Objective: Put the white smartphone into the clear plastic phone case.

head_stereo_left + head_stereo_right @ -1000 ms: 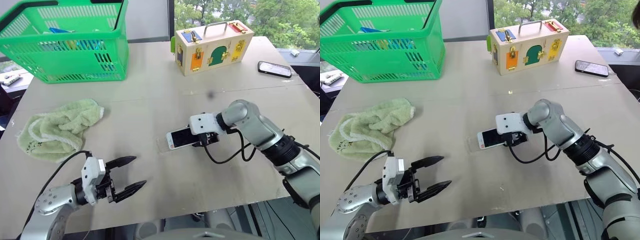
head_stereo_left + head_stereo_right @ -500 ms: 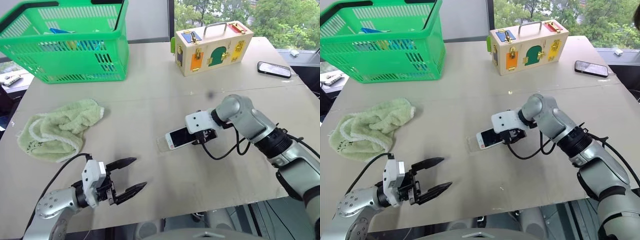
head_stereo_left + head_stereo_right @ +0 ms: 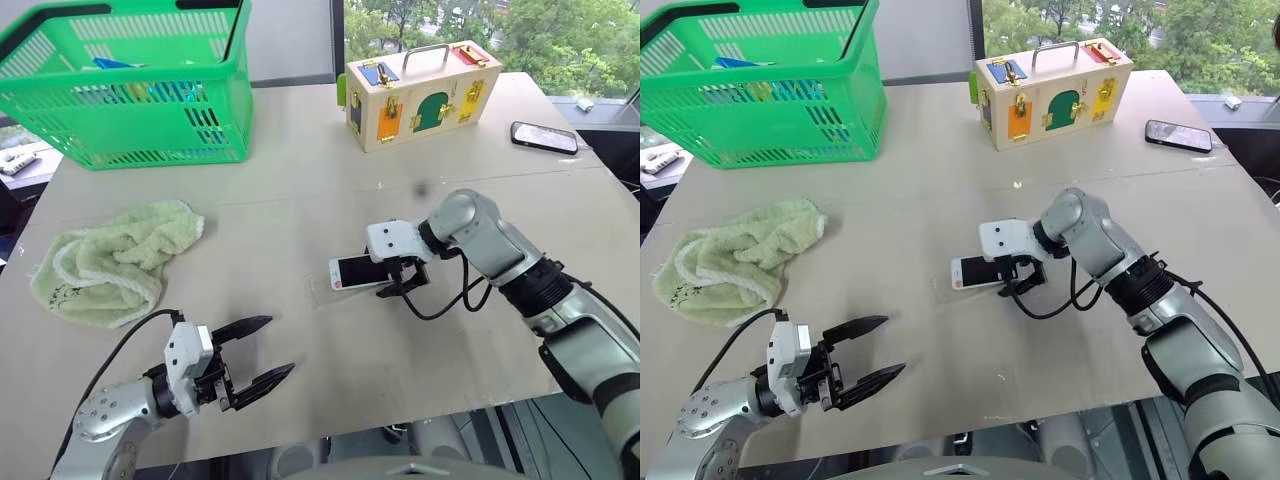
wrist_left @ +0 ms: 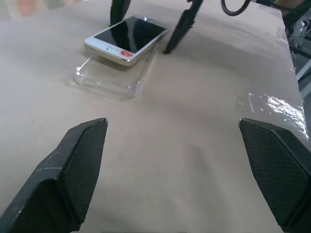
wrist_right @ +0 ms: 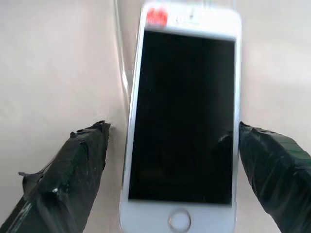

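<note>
The white smartphone (image 3: pixel 355 272) lies screen up at the table's middle, askew on top of the clear plastic phone case (image 4: pixel 114 77), whose glinting rim sticks out beneath it. My right gripper (image 3: pixel 400 280) points down at the phone's right end and is open. Its fingers (image 5: pixel 80 160) stand on either side of the phone (image 5: pixel 182 116), with a gap showing on at least one side. My left gripper (image 3: pixel 280 345) hovers open and empty near the table's front edge, well to the left of the phone and case, which lie ahead of its fingertips (image 4: pixel 87 145).
A green basket (image 3: pixel 130 90) stands at the back left and a green towel (image 3: pixel 110 255) lies crumpled at the left. A wooden latch box (image 3: pixel 425 90) sits at the back centre, with a dark phone (image 3: pixel 545 137) at the far right edge.
The right gripper's fingers have spread wider around the phone and its wrist has turned a little. The phone now rests on the case. The left gripper has stayed put.
</note>
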`<act>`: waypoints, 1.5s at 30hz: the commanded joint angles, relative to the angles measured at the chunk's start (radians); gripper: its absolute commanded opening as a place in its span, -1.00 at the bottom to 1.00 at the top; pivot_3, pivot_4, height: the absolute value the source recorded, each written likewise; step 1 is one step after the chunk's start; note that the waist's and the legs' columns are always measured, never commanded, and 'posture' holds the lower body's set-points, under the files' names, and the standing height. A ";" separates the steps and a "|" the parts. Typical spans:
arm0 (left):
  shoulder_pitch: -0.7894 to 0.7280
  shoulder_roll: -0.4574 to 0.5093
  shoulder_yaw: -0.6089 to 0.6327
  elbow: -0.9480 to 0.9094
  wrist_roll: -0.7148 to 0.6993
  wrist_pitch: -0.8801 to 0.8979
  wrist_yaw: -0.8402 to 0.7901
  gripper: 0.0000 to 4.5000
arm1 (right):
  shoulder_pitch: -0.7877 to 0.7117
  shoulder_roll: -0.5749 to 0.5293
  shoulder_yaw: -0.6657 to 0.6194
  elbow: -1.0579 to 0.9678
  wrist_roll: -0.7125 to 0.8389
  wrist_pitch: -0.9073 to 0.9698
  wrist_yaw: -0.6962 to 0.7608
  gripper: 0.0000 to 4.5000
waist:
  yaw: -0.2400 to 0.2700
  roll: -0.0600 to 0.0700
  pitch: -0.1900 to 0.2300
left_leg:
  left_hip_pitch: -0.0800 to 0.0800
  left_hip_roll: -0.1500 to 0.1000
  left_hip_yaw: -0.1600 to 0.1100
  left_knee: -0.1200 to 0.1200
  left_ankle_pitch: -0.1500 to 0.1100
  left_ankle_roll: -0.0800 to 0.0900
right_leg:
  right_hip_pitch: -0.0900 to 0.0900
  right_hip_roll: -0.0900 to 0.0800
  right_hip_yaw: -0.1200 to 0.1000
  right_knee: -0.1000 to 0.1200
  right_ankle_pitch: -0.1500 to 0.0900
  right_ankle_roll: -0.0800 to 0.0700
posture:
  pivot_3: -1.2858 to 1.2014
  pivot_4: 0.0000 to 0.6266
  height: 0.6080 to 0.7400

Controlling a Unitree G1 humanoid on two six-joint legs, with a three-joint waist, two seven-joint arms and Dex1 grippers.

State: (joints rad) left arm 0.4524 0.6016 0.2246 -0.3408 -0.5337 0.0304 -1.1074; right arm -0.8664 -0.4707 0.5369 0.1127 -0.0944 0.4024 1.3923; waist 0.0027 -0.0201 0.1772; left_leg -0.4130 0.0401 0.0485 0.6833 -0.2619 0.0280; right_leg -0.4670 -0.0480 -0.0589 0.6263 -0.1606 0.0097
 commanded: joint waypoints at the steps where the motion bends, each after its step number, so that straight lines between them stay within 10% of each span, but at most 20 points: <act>1: 0.011 -0.004 0.005 -0.021 0.000 -0.026 0.002 1.00 | 0.000 -0.013 -0.062 -0.082 0.075 0.045 0.023 0.99 | -0.002 0.000 0.000 | 0.000 0.000 0.000 0.000 0.000 0.000 | 0.000 0.000 0.000 0.000 0.000 0.000 | 0.03 -0.52 0.99; 9: 0.005 -0.005 0.002 -0.024 0.001 -0.030 0.012 1.00 | -0.004 0.040 -0.074 -0.065 0.110 0.069 -0.046 0.99 | -0.012 0.000 0.000 | 0.000 0.000 0.000 0.001 0.000 0.000 | 0.000 0.000 0.000 0.000 0.000 0.000 | 0.03 -0.52 0.99; 20: 0.026 -0.006 -0.005 -0.041 -0.003 -0.032 0.021 1.00 | -0.042 0.149 -0.105 0.082 0.063 0.011 -0.277 -0.96 | -0.015 0.000 0.000 | 0.000 0.000 0.000 0.001 0.000 0.000 | 0.000 0.000 0.001 0.000 0.000 0.000 | 0.03 -0.52 0.99; 45: -0.011 0.002 -0.025 -0.021 -0.003 -0.029 0.019 1.00 | -0.015 0.135 -0.018 0.131 -0.020 -0.207 -0.184 -0.98 | -0.016 0.000 0.000 | 0.000 0.000 0.001 0.001 0.000 0.000 | 0.000 0.000 0.001 0.001 0.000 0.000 | 0.03 -0.52 0.99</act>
State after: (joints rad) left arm 0.4429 0.5971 0.1949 -0.3407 -0.5318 0.0027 -1.0881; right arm -0.8774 -0.3340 0.5275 0.2862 -0.1279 0.2078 1.1947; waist -0.0134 -0.0202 0.1772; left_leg -0.4128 0.0400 0.0490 0.6841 -0.2618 0.0281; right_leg -0.4670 -0.0477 -0.0580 0.6270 -0.1602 0.0097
